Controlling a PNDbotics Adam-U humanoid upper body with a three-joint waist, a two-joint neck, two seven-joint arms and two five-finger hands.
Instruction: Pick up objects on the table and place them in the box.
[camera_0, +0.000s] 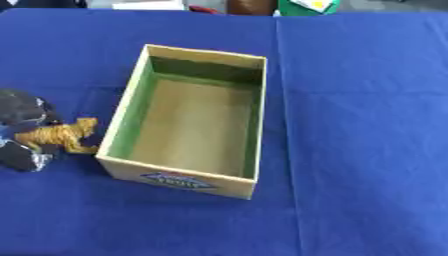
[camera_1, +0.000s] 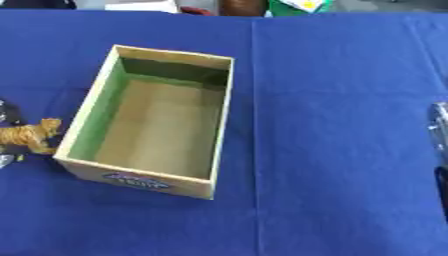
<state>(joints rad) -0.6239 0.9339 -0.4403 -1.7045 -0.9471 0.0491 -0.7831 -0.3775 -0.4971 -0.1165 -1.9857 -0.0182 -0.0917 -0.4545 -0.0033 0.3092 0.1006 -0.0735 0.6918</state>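
Box (camera_0: 131, 95) sits open on blue tablecloth (camera_0: 359, 125).

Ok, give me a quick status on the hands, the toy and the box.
Left hand curled on the tiger toy, just left of the box. Right hand only a sliver at right edge, fingers unclear. Box empty, nothing blocking.

The tablecloth (camera_0: 367, 125) was deep blue all over. The box (camera_0: 194, 185) was tan cardboard outside, with green inner walls, a brownish floor and a dark blue label with pale lettering on its near side. The toy tiger (camera_0: 63, 135) was orange-gold with dark stripes. The left hand (camera_0: 22, 129) around it was black with silvery patches.
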